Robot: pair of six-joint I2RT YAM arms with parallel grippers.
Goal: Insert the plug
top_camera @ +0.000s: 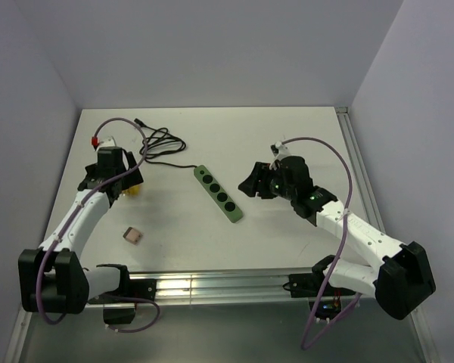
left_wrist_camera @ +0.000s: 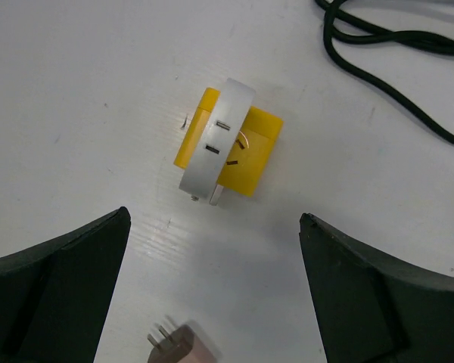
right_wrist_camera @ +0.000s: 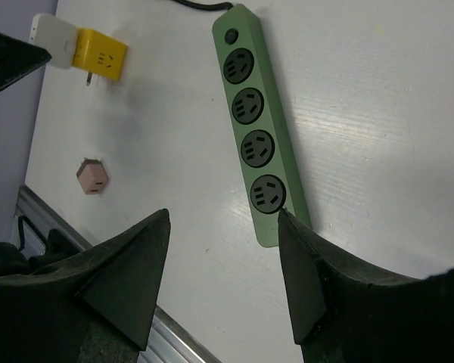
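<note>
My left tool (left_wrist_camera: 214, 221), spread wide near the yellow plug (left_wrist_camera: 242, 155), should pinch its light-looking, rigid flat sides.

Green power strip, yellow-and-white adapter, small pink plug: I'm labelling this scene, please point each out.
Green four-socket power strip (right_wrist_camera: 252, 125), right wrist view, between its middle sockets.
Yellow-and-white cube adapter (left_wrist_camera: 256, 144), left wrist view, yellow body.
Small pink plug (right_wrist_camera: 92, 176), right wrist view, top face.

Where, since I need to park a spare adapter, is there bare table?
Bare: the far right, between power strip and right rail; and the near middle, between pink plug and the strip. Crowded: far left, where cable, yellow adapter and left pincer cluster.
</note>
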